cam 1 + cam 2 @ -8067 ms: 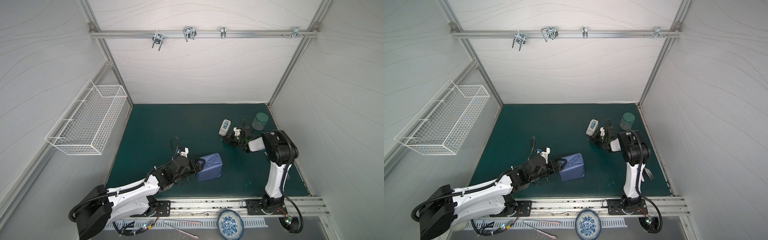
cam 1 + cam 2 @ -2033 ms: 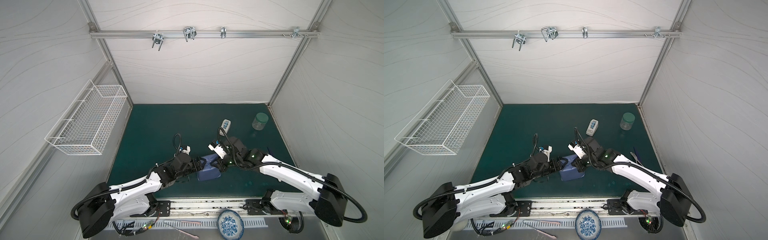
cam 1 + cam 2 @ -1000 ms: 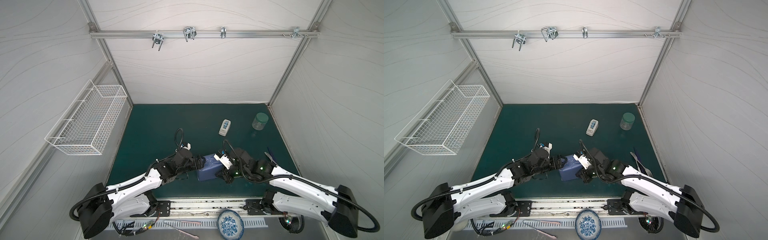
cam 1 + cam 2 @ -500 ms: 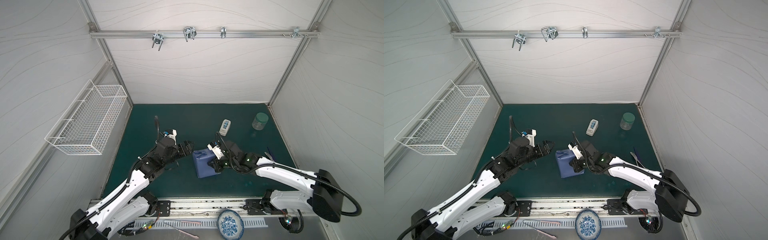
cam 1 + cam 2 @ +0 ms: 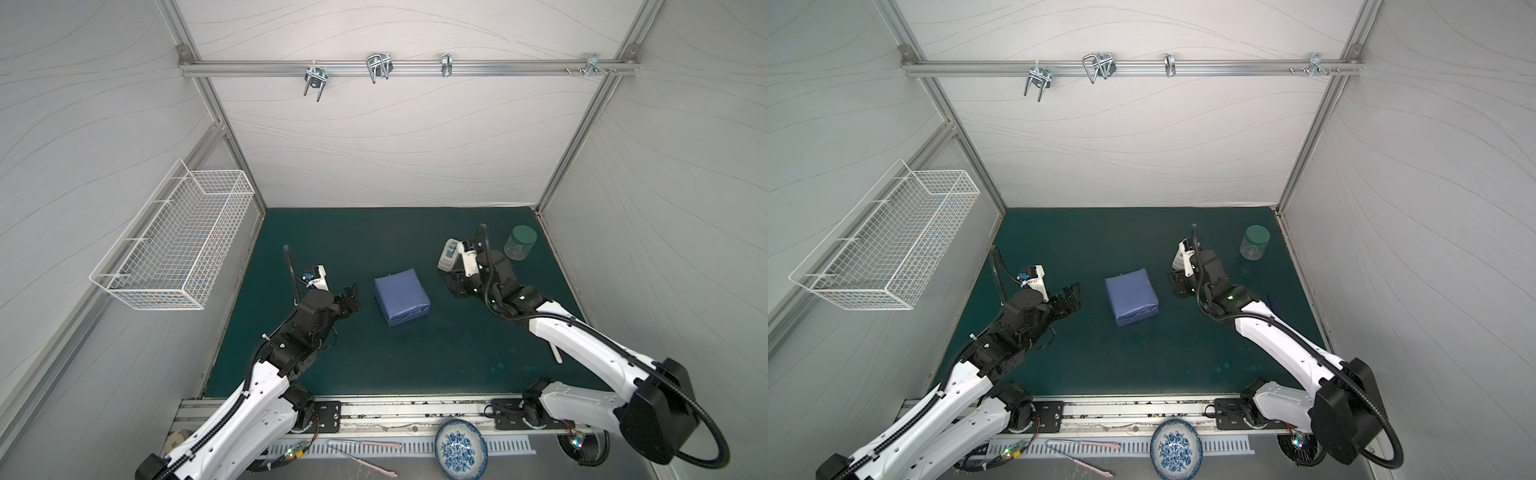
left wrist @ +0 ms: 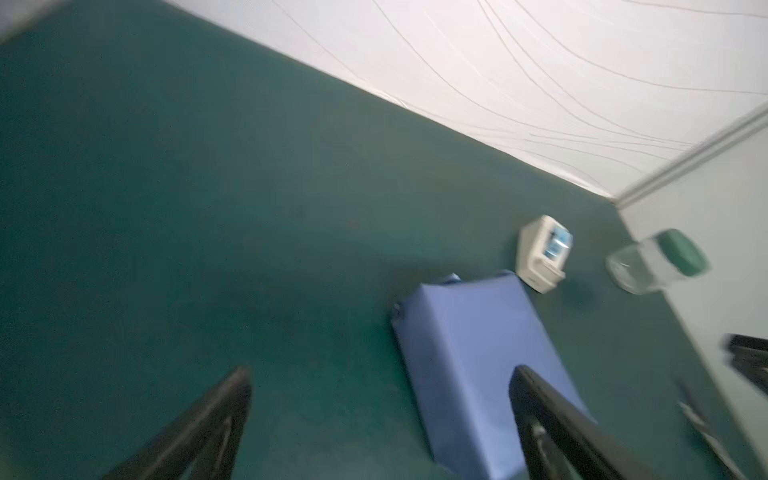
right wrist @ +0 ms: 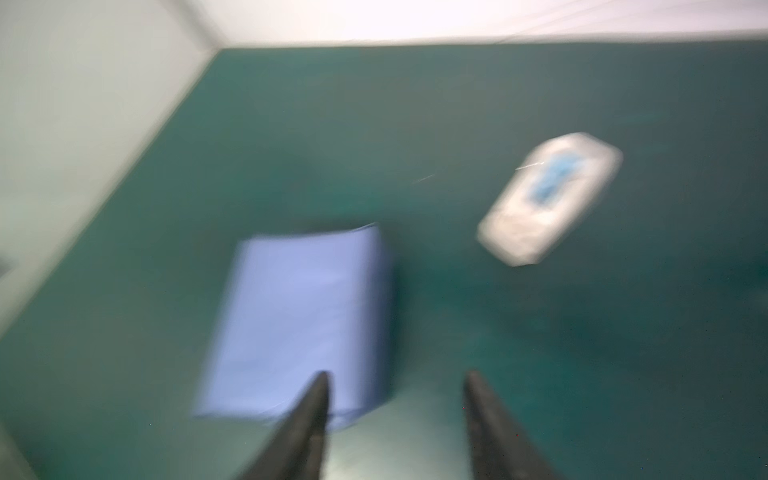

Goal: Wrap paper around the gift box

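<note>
In middle of mat (image 5: 374,365), lying flat, seen in both top views: box (image 5: 401,297) all covered with blue paper (image 5: 1130,291), folds showing on near side. At its left, apart from it: left gripper (image 5: 351,300), jaws wide, holding nothing. At its right, also apart: right gripper (image 5: 454,286), jaws parted, empty, just beside dispenser (image 5: 449,257). Further right: jar (image 5: 519,247).

The gift box is wholly hidden under the paper (image 5: 401,295). The right wrist view is smeared, the tape dispenser (image 7: 548,199) a pale blur there.
</note>
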Tool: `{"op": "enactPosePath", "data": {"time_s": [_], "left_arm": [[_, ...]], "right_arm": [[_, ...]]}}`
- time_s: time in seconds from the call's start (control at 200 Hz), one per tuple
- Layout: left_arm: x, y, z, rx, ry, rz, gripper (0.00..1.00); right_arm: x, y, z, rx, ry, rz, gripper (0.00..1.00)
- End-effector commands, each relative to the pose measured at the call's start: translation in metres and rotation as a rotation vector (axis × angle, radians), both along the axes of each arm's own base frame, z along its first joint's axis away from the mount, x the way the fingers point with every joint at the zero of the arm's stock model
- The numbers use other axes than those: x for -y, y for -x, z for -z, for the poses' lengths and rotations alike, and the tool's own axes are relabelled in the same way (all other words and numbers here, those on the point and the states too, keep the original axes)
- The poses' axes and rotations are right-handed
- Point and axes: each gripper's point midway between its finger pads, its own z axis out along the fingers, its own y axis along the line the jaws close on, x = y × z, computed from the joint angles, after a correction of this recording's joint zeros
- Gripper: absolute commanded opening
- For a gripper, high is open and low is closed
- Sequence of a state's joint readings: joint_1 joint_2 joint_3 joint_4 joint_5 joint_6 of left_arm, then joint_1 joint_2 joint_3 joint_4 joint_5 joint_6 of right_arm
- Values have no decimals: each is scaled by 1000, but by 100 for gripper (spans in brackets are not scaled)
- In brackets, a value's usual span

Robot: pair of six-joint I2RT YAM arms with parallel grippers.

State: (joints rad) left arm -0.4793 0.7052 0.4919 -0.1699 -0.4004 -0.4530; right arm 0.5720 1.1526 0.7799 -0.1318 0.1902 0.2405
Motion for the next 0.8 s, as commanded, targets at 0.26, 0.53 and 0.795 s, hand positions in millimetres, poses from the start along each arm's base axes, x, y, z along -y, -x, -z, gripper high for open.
{"op": "enactPosePath", "data": {"time_s": [0.26, 0.53, 0.795], "left_arm": [[-96, -72, 52, 30, -369, -132, 99], [-90, -113, 72, 6, -329, -62, 99], [-83, -124, 98, 3, -222, 33, 98]], "right_arm": [[105, -67, 64, 204, 315, 246, 98], [132, -74, 91, 274, 155, 248, 99], [139, -81, 101, 232, 137, 276, 99]]}}
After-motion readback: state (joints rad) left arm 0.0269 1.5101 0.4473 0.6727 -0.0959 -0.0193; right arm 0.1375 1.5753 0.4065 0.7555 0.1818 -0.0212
